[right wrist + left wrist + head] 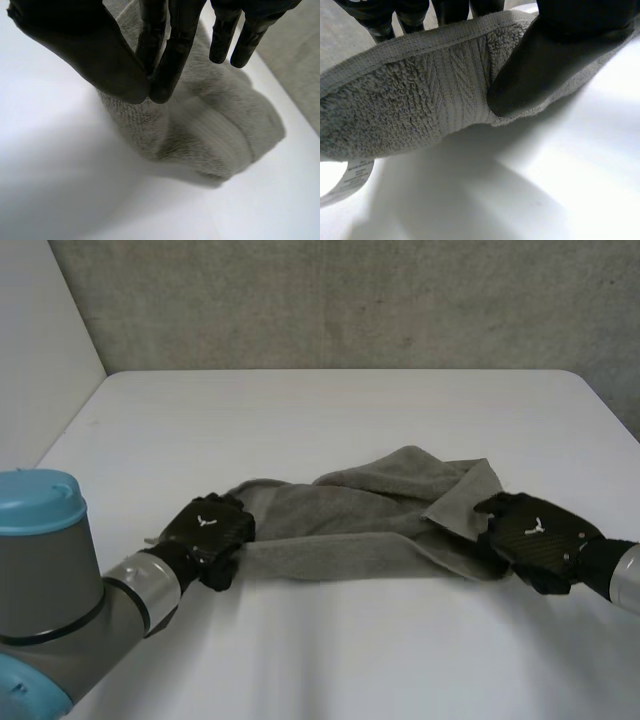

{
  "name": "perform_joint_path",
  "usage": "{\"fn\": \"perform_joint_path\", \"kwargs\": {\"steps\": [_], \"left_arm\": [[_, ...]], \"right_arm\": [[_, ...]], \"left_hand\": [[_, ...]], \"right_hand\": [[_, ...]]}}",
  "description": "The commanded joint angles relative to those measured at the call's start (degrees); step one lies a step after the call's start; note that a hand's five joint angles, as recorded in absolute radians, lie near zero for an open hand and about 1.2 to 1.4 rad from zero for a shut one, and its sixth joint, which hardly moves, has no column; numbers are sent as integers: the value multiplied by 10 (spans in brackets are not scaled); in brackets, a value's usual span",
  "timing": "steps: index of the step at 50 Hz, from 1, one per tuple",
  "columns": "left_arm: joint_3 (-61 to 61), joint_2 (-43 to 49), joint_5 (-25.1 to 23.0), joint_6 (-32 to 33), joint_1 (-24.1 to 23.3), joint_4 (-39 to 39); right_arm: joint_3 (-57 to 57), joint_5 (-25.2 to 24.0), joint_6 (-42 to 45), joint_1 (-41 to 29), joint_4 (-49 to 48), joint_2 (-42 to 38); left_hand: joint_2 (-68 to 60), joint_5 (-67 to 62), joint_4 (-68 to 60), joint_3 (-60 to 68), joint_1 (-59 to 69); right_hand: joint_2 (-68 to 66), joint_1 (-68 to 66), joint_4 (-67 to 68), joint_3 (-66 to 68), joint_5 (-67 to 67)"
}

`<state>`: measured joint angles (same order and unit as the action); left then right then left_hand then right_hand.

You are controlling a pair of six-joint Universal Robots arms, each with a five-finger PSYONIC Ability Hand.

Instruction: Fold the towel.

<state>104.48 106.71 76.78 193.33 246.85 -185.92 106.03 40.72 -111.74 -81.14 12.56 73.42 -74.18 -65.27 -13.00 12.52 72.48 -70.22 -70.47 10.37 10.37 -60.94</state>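
The grey towel (360, 530) is lying bunched into a long rumpled strip across the white bench (330, 410), and there's a robot hand on each end of it.

The left robot hand (208, 528) has the towel's left end. From its wrist camera you can see the hemmed edge running right between thumb (535, 75) and fingers (380, 20). The thumb is pressed flat on the fluffy side and the fingers sit on the far side of the hem, so it's pinching the towel. A little white label (345, 182) dangles from the towel's edge close to that grip.

The right robot hand (528, 532) is on the towel's right end, where a corner is flipped over on top of the strip. Its thumb (100, 55) and some of its fingers (170, 55) meet on a bunched-up lump of towel, so that's a pinch too. Its other fingers stick out straight just above the cloth.

The middle of the towel sags in folds between the two.
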Motion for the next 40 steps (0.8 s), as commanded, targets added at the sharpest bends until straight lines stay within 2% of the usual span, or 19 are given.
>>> {"fn": "perform_joint_path", "kwargs": {"steps": [1,6,15,20,23,34,40], "left_arm": [[16,-1,-1,1,0,-4],[16,3,-1,0,-1,-7],[16,3,-1,0,0,-11],[16,-3,-1,0,3,-11],[17,-4,-1,0,3,-10],[19,-5,-1,0,0,-11],[19,-5,-1,0,0,-11]], "right_arm": [[-9,-38,32,8,64,0],[-22,-76,-16,-1,65,34],[-36,-70,10,-61,20,43],[-57,-11,66,-93,-3,2],[-78,33,129,-131,-3,-29],[-108,96,260,-169,-6,-96],[-130,109,280,-176,-11,-119]], "left_hand": [[-58,-47,30,-25,75],[-58,-47,30,-25,75],[-58,-47,30,-25,75],[-58,-47,30,-25,75],[-58,-47,30,-25,75],[-58,-47,30,-25,75],[-58,-47,30,-25,75]], "right_hand": [[433,436,-4,-4,440],[447,449,-4,-4,454],[437,439,-4,-4,444],[435,437,-4,-4,442],[433,436,-4,-4,440],[428,431,-4,-4,435],[425,427,-4,-4,432]]}}
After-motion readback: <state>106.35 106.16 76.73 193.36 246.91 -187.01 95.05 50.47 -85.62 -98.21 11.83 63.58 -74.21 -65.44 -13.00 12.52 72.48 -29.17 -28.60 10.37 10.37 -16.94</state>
